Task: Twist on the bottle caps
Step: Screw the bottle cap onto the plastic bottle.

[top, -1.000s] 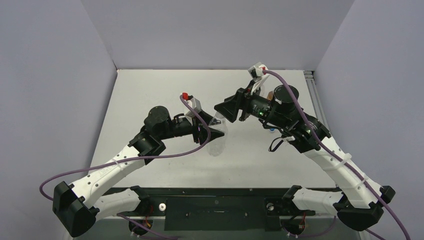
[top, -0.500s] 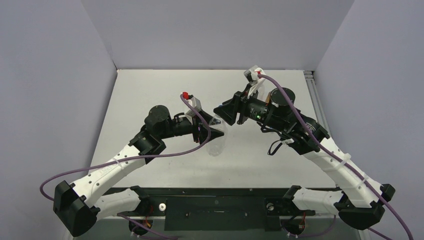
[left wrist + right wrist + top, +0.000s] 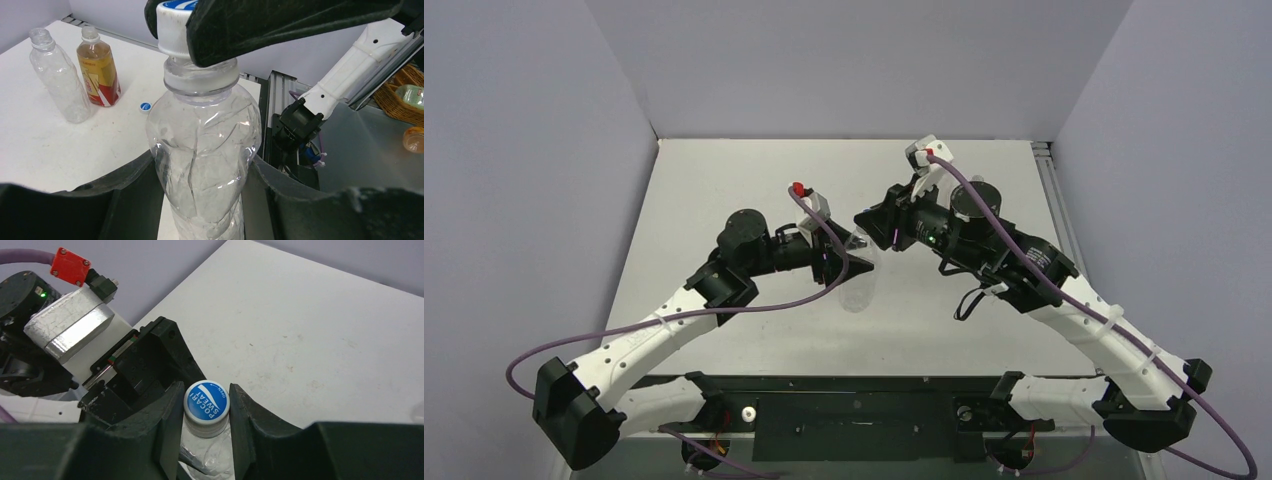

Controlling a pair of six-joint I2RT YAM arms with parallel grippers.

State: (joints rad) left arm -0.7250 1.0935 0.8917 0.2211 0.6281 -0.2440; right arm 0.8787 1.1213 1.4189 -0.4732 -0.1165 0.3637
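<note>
**Clear bottle** (image 3: 202, 150): crumpled, colourless and upright, at the centre of the top view. The left gripper (image 3: 200, 192) holds it, with jaws closed on its body, one finger on each side.

**Blue-and-white cap** (image 3: 206, 402): sits on that bottle's neck. Its printed top faces the right wrist camera. The right gripper (image 3: 206, 392) comes from the side, with narrow jaws pressed against the cap's rim on both sides.

**Second clear bottle** (image 3: 57, 80): upright and uncapped on the white table (image 3: 325, 330), in the upper left of the left wrist view.

**Amber bottle** (image 3: 98, 70): upright just beside the second clear bottle, with a red band low on its label. Its neck is uncapped.

**Loose cap** (image 3: 145, 106): small, white with a blue top, lying flat on the table near the amber bottle's base.

**Wicker basket** (image 3: 400, 95): off the table at the right edge of the left wrist view, holding more bottles.
</note>
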